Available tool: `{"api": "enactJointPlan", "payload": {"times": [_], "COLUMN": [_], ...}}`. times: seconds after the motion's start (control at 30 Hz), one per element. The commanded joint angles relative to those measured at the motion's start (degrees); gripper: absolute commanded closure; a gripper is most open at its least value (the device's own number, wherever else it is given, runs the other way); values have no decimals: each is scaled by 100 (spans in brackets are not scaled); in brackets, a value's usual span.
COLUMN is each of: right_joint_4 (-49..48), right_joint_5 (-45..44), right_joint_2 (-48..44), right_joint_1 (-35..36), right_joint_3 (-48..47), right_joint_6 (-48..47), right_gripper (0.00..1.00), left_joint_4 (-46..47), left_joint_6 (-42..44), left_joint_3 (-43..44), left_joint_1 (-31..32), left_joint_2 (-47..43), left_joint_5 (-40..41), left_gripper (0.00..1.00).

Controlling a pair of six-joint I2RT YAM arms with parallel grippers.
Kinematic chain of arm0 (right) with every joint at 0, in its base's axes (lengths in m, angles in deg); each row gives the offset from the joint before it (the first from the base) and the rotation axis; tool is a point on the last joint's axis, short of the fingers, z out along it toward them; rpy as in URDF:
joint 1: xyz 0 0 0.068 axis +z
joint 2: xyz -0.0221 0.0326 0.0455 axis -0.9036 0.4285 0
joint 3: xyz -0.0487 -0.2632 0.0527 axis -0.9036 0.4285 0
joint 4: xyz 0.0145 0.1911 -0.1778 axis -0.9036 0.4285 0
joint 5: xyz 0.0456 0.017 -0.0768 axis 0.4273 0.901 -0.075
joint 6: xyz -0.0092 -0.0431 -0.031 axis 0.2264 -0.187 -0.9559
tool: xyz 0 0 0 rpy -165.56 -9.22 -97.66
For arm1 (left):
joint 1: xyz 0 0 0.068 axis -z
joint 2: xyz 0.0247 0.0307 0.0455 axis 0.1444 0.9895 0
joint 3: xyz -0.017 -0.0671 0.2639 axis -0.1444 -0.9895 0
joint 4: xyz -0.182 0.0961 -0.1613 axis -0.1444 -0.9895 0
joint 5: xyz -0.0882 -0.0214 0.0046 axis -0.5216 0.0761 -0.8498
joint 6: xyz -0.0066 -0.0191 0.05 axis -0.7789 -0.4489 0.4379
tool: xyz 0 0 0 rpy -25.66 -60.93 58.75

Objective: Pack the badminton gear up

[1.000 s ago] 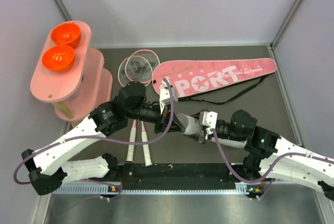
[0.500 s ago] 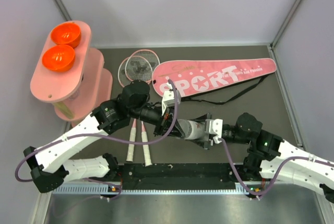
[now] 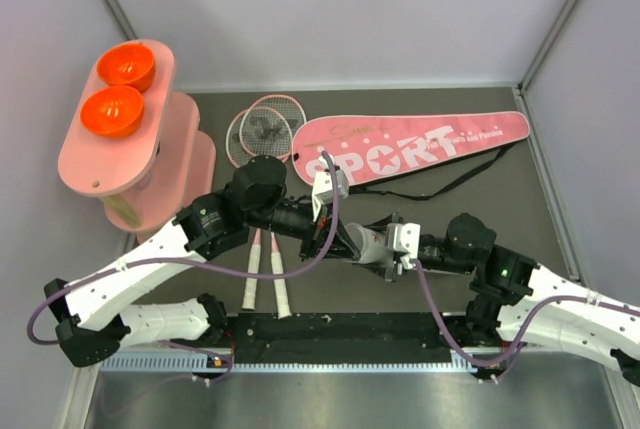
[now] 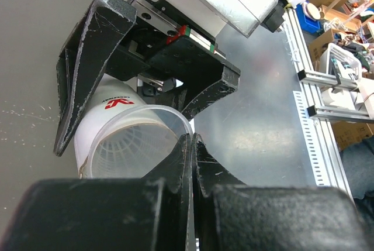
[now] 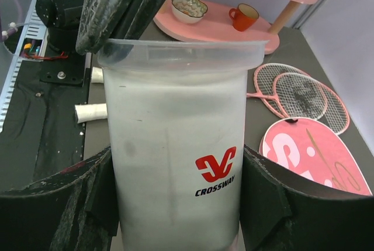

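My right gripper [image 5: 175, 175] is shut on a white tube [image 5: 175, 134] with a red "CROSSWAY" logo and holds it above the mat [image 3: 365, 244]. The tube's mouth has a clear cap. My left gripper [image 4: 191, 140] is shut, its tips pinching the cap's rim [image 3: 335, 242]. A white shuttlecock skirt [image 4: 131, 148] shows inside the tube. Two pink rackets [image 3: 262, 129] lie on the mat at the left, handles toward me. The pink "SPORT" bag [image 3: 420, 144] lies flat behind the grippers.
A pink oval stand [image 3: 70, 159] with two orange bowls [image 3: 125, 66] stands at the far left. The bag's black strap [image 3: 450, 184] trails in front of the bag. Grey walls close in the mat on three sides.
My left gripper is still at the tube's mouth. My right gripper still holds the tube toward it and has barely moved.
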Motion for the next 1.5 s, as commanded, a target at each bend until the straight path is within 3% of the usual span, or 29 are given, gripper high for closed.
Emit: {"api": "enactJointPlan", "payload": {"times": [0.0, 0.37, 0.8, 1.47], "right_joint_4": [-503, -574, -468, -424], "right_joint_5": [-118, 12, 65, 856], "right_joint_2": [-89, -335, -388, -529], "right_joint_1": [16, 16, 16, 16], "right_joint_3": [-217, -146, -182, -190], "right_joint_6": [237, 255, 194, -61], "right_gripper": [68, 67, 67, 68], "left_joint_4": [2, -210, -578, -948], "left_joint_6": [88, 193, 325, 510], "left_joint_3": [270, 305, 498, 560], "left_joint_1": [42, 42, 147, 183], "left_joint_2": [44, 18, 343, 800], "left_joint_5": [-83, 163, -470, -1252], "left_gripper": [100, 100, 100, 100]}}
